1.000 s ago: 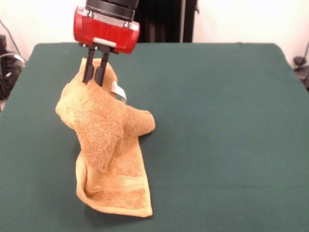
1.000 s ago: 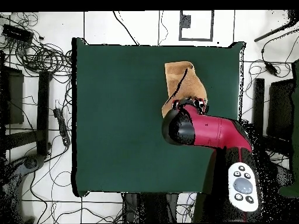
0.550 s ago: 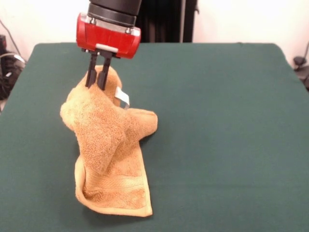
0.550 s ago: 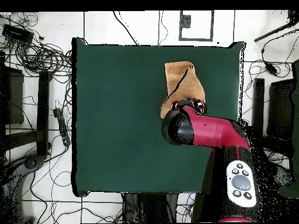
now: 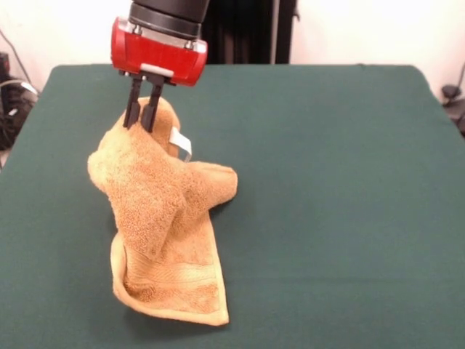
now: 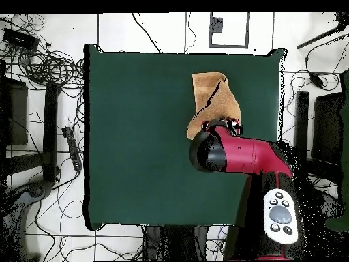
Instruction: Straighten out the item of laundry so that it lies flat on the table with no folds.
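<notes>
A dark green table [image 5: 334,182] filled the scene. The gripper [image 5: 142,110], at 10 o'clock, was clamped on the golden-orange towel [image 5: 163,218], lifting 1 end; the rest draped toward 6 o'clock, crumpled.

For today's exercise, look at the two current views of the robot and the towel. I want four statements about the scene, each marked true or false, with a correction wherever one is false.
1. The gripper is shut on the top of the towel. True.
2. The towel lies flat on the table with no folds. False: its upper part is lifted and bunched, and only its lower end rests on the cloth.
3. A small white tag shows on the towel just below the gripper. True.
4. The towel hangs entirely clear of the table. False: its lower end, with the woven band, lies on the green cloth.
</notes>
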Available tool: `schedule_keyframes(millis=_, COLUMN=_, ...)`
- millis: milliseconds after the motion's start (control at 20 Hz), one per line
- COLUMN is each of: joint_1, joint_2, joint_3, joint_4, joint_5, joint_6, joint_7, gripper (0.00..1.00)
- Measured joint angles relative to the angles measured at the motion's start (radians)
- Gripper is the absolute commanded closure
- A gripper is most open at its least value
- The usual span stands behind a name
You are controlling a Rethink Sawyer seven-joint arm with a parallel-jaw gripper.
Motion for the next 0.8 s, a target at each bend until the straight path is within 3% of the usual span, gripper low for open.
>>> schedule_keyframes(millis=800, joint_1=-0.012, joint_2=-0.056, joint_3=0.0, joint_4=0.044, joint_5=-0.003, joint_6=0.074, joint_7=0.0, gripper=1.0)
